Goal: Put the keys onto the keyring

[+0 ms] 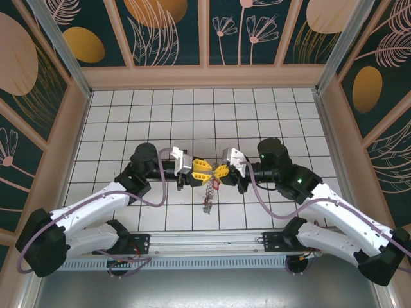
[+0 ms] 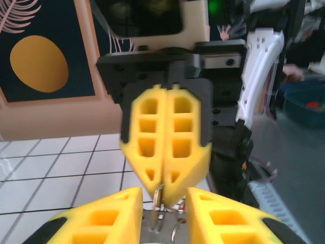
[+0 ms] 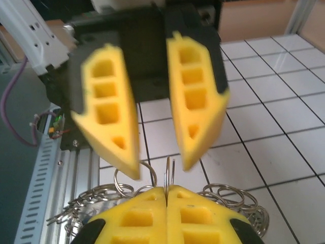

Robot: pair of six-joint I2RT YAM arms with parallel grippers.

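Right gripper [image 3: 166,192] fingers are pressed together on a thin loop of the keyring [image 3: 169,175], which stands upright and edge-on. Left gripper [image 3: 160,165] faces it tip to tip, jaws parted either side of that loop. Seen from above, the rest of the keyring dangles between them, long axis toward the arm bases.
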